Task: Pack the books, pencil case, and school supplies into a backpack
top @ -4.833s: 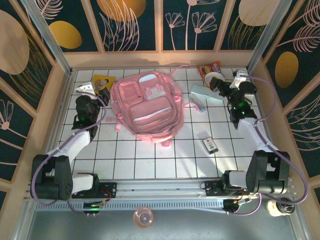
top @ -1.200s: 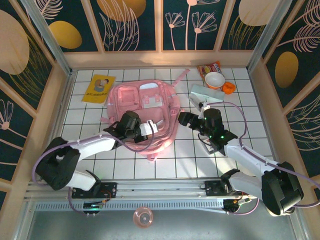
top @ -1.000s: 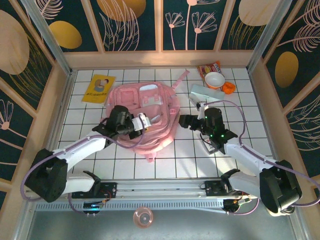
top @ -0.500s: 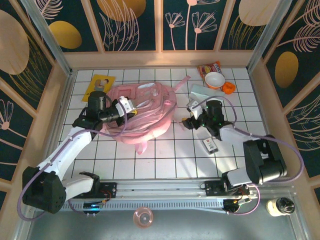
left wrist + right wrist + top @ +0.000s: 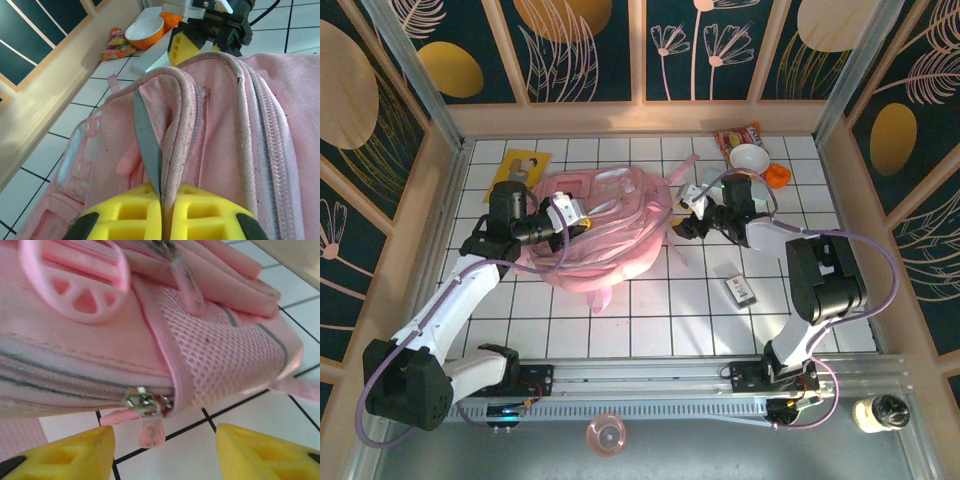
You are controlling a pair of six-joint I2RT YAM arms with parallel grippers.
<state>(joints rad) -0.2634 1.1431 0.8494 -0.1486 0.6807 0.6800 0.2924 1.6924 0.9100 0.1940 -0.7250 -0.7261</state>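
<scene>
No lettering is legible; marks on the booklet (image 5: 527,162), snack packet (image 5: 735,133) and dark item (image 5: 740,290) are too small.

The soft pink fabric backpack (image 5: 605,240) bulks over the middle-left of the white tiled table (image 5: 650,330). The near rows of tiles are open, apart from a small dark rectangular item with a white label (image 5: 740,290). A white bowl (image 5: 748,157), a red-orange snack packet (image 5: 738,134) and a small orange object (image 5: 778,176) crowd the far right corner. The right arm (image 5: 770,225) spans the gap beside the bag. A thin yellow booklet (image 5: 523,164) lies flat far left, just beside the left arm (image 5: 460,290).
</scene>
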